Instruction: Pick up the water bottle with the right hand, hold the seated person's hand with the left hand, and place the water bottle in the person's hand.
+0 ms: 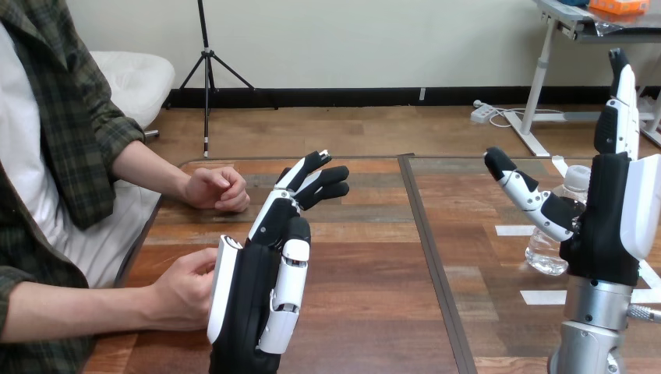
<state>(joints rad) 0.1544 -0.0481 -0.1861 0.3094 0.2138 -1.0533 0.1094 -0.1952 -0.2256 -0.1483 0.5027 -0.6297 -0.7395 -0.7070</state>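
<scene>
Head view: the step in hand looks like the first one, the reach for the bottle. The right hand (616,218) stands upright with its fingers (621,101) straight and pointing up. Its thumb is set wide toward the table's middle, and the hand holds nothing. The water bottle (547,251) stands upright on the wooden table (374,312), just behind that thumb, in the gap between thumb and palm. I cannot tell whether anything touches it.

As I judge it, the next move calls for curling the fingers round the bottle's body and closing the thumb from the other side, before any lift.

The left hand (253,300) is set on edge, its fingers (312,183) stretched forward, slightly fanned and empty. The person's hand at the lower left (183,288) sits just beside that hand's back, well behind the fingertips. It is not grasped, and I cannot tell whether the two touch. The person's other hand (214,188) is loosely closed on the table, left of those fingertips and apart from them.
</scene>
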